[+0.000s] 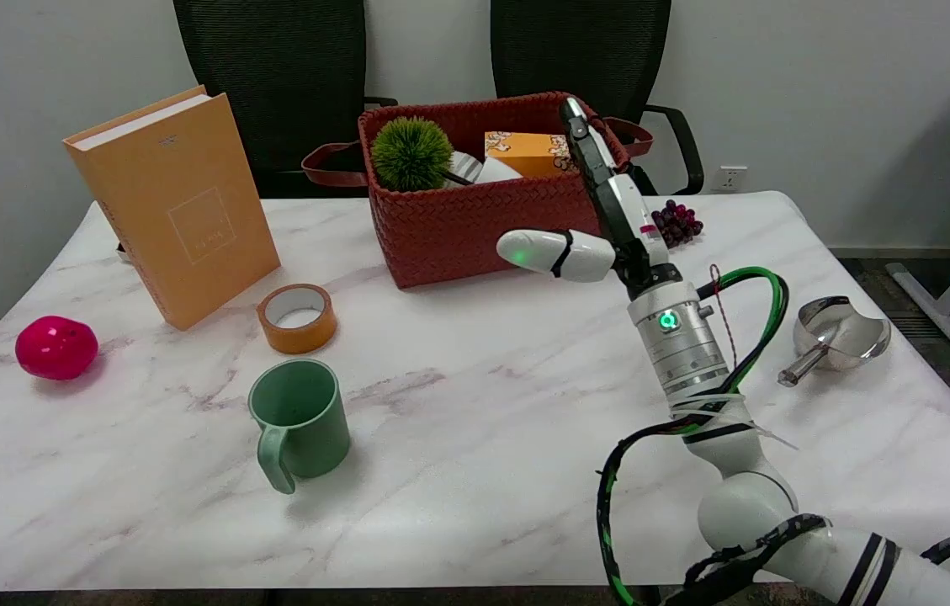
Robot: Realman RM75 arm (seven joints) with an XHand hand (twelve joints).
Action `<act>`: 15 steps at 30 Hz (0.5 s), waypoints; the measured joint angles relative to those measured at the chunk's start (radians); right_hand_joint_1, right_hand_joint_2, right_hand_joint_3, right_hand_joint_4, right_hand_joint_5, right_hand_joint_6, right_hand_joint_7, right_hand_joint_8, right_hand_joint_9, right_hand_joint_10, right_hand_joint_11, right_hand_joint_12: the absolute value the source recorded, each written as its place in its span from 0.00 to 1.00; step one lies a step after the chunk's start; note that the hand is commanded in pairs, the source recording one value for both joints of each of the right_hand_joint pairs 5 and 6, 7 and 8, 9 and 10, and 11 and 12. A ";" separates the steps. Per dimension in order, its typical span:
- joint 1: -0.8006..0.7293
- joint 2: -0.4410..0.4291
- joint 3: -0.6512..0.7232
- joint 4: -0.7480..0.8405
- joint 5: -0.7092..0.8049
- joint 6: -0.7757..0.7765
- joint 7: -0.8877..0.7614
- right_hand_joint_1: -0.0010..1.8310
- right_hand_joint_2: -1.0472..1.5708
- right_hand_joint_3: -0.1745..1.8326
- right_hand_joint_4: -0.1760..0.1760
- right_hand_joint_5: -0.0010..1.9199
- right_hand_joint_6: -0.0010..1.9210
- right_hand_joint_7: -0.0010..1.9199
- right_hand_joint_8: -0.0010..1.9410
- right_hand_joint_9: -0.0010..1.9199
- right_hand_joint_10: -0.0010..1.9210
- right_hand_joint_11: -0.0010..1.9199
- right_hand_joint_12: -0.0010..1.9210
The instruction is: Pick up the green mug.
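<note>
Smooth green mug upright; right hand seemingly empty

Count on white marbled tabletop:
- 1 green ceramic mug with handle
- 1 orange roll of tape
- 1 orange hardcover book, upright
- 1 pink glossy ball
- 1 red woven basket
- 1 bunch of dark purple grapes
- 1 shiny metal scoop

Behind: 2 black mesh chairs.
</note>
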 measured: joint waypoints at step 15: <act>-0.012 0.066 -0.003 0.010 -0.031 -0.045 0.150 0.37 0.45 0.03 0.50 0.00 0.00 0.00 0.00 0.00 0.00 0.00 0.00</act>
